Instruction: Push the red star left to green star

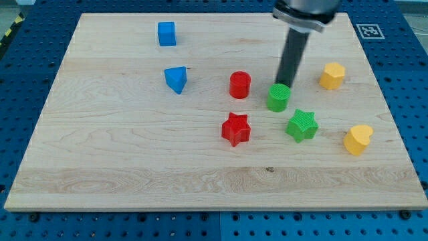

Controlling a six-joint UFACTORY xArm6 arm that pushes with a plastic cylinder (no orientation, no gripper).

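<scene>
— Where was the red star (235,128) just then?

— On the board (100,167), below and to the view's left of my tip (286,84), well apart from it. The green star (301,125) lay near it on the view's right, a gap between them.

— And the jaws?

— There were none. The arm ended in a plain rod, holding nothing; my tip sat just behind the green cylinder (279,97), possibly touching it, I couldn't tell.

— How would the star handle?

— It looked small, light and stiff, likely to slide easily on smooth wood and to spin if caught on one point. I'd have pressed a notch between two points, square through its middle.

— Anything else nearby?

— A red cylinder (240,85) left of my tip, two blue blocks (175,78) farther left, and two yellow blocks (332,75) to its right.
</scene>
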